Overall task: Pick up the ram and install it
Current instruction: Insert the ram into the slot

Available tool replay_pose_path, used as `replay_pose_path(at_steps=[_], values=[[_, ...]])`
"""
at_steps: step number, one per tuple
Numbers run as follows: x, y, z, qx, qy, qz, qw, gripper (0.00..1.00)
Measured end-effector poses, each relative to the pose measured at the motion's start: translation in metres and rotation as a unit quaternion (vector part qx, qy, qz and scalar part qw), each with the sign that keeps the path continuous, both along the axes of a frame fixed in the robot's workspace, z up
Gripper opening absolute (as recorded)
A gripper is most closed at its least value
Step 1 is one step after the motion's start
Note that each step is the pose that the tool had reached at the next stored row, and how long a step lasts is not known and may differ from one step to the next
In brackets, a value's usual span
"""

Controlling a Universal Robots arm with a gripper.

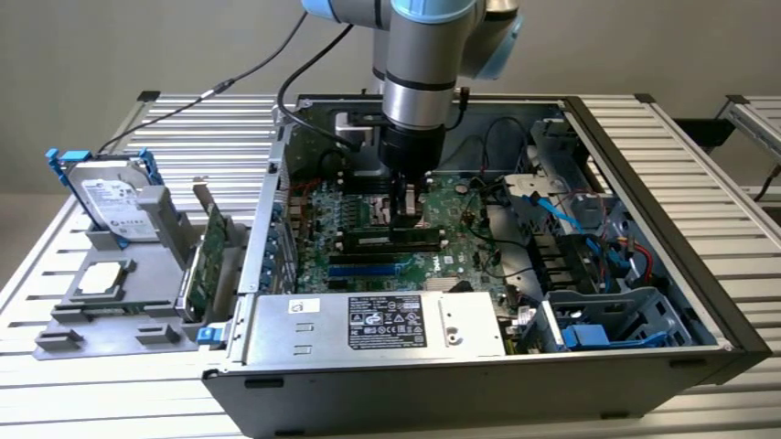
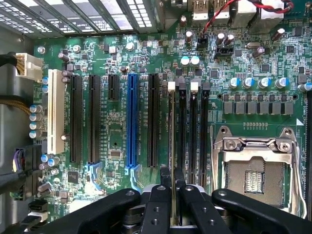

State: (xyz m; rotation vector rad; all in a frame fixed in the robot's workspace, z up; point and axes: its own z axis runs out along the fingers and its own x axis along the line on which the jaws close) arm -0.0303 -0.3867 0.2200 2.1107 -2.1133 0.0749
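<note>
The ram [image 2: 171,131] is seen edge-on in the wrist view as a thin green stick. It stands in line with the leftmost black memory slot, and a white latch [image 2: 170,87] sits at its far end. My gripper [image 2: 172,172] is shut on the ram, with one black finger on each side. In the exterior view the gripper [image 1: 409,219] reaches down into the open computer case. There the ram [image 1: 366,240], with its dark chips, sits low over the motherboard [image 1: 366,265]. I cannot tell how deep it sits in the slot.
Empty memory slots [image 2: 195,131] and the open CPU socket [image 2: 253,170] lie beside the ram. Expansion slots, one of them blue [image 2: 131,122], lie on the other side. The power supply [image 1: 390,320], drive cage [image 1: 610,320] and cables crowd the case. Outside, a holder carries a green card [image 1: 210,261] and a hard drive [image 1: 116,201].
</note>
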Motion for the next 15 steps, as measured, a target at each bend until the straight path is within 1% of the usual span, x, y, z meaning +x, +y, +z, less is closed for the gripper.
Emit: replay_pose_path(at_steps=[3,7,13,15], values=[[-0.0001,0.0003,-0.0001,-0.0024,-0.0001,0.0,1.0,0.14],[0.0,0.0025,-0.0017,-0.0052,-0.0002,0.0,1.0,0.14],[0.0,0.0044,-0.0037,-0.0118,-0.0001,0.0,0.9999,0.14],[0.0,0.0045,-0.0038,-0.0129,-0.0001,0.0,0.9999,0.14]])
